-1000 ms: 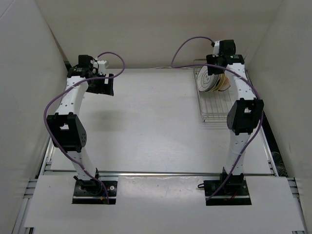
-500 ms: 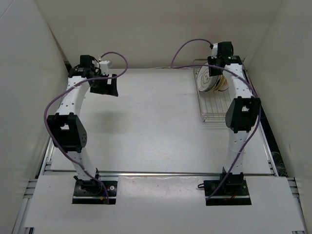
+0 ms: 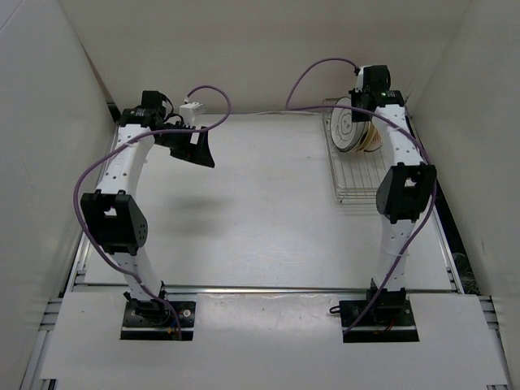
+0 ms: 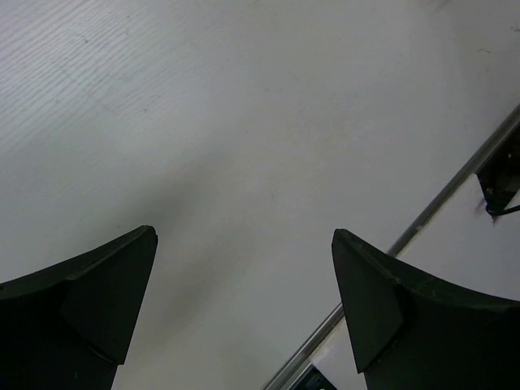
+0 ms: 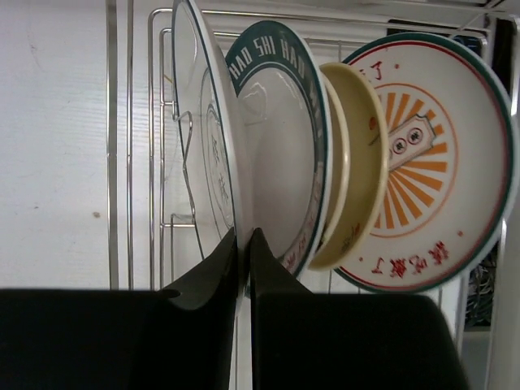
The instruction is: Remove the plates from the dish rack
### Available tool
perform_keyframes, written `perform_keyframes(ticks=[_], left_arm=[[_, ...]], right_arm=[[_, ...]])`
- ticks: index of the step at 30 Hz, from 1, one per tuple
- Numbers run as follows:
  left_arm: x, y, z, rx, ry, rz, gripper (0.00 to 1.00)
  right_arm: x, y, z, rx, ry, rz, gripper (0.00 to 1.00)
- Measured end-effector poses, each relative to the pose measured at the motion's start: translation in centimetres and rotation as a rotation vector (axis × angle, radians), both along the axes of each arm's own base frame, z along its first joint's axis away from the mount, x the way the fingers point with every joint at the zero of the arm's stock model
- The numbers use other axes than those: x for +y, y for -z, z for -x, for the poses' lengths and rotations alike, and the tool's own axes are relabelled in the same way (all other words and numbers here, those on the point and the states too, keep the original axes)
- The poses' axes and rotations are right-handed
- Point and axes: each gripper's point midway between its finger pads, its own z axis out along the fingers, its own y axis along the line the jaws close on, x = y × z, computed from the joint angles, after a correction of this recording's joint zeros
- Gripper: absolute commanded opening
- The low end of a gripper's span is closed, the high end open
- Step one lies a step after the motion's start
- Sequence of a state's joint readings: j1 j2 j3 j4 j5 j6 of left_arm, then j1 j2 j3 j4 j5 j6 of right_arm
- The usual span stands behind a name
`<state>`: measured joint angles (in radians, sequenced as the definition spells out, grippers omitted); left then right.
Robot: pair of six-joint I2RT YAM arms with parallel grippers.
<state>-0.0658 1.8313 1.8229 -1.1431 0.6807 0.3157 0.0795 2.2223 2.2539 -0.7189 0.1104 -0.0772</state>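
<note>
Several plates stand on edge in the silver wire dish rack [image 3: 357, 175] at the far right of the table. In the right wrist view, from left to right, they are a white plate [image 5: 203, 122] with thin dark rings, a white plate with a dark lettered rim [image 5: 284, 162], a tan plate [image 5: 357, 179] and a white plate with an orange sunburst [image 5: 439, 162]. My right gripper [image 5: 244, 234] is shut on the upper rim of the ringed white plate, one finger on each face. My left gripper [image 4: 244, 236] hangs open over bare table at the far left [image 3: 199, 150], holding nothing.
The rack's wire frame [image 5: 114, 162] runs left of the plates, and its near half [image 3: 357, 191] holds nothing. White walls close in the table on three sides. A metal rail [image 3: 268, 289] crosses the near edge by the arm bases.
The right jaws have closed onto the ringed white plate's rim. The left gripper has swung right and a little nearer the table's middle, still open.
</note>
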Motion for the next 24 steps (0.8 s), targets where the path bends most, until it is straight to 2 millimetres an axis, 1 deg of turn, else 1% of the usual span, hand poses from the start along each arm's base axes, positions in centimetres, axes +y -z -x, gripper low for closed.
perform_keyframes(ticks=[3, 6, 7, 11, 12, 14, 16, 18, 21, 22, 24], left_arm=[[-0.4, -0.4, 0.7, 0.007, 0.014, 0.029, 1.0], [-0.6, -0.7, 1.7, 0.018, 0.008, 0.044, 1.0], [-0.6, -0.9, 2.0, 0.017, 0.004, 0.048, 1.0], [-0.7, -2.2, 3.3, 0.004, -0.026, 0.067, 0.96], [-0.7, -2.6, 3.6, -0.001, -0.033, 0.076, 0.96], [-1.1, -3.5, 4.1, -0.008, -0.036, 0.104, 0.95], [-1.6, -4.1, 4.5, -0.003, -0.03, 0.142, 0.95], [-2.2, -4.5, 4.6, 0.011, -0.012, 0.189, 0.95], [-3.4, -4.7, 4.8, 0.064, 0.026, 0.27, 0.91], [-3.7, -4.7, 4.7, 0.083, 0.038, 0.297, 0.88], [-4.3, -4.4, 4.5, 0.123, 0.058, 0.343, 0.88]], right_arm=[[-0.4, -2.3, 1.2, -0.022, 0.022, 0.026, 0.0], [-1.1, -6.1, 3.1, -0.073, 0.046, 0.043, 0.0], [-1.2, -7.8, 3.9, -0.101, 0.049, 0.044, 0.0], [0.2, -14.1, 8.2, -0.209, 0.0, -0.011, 0.0], [0.9, -15.3, 9.4, -0.231, -0.042, -0.032, 0.0], [2.8, -17.0, 11.7, -0.25, -0.155, -0.086, 0.0], [5.3, -17.3, 14.3, -0.226, -0.298, -0.157, 0.0], [8.1, -16.2, 16.9, -0.157, -0.451, -0.264, 0.0], [12.3, -13.0, 20.6, 0.016, -0.635, -0.479, 0.0], [13.5, -11.7, 21.7, 0.094, -0.67, -0.564, 0.0], [15.4, -8.9, 23.2, 0.247, -0.704, -0.707, 0.0]])
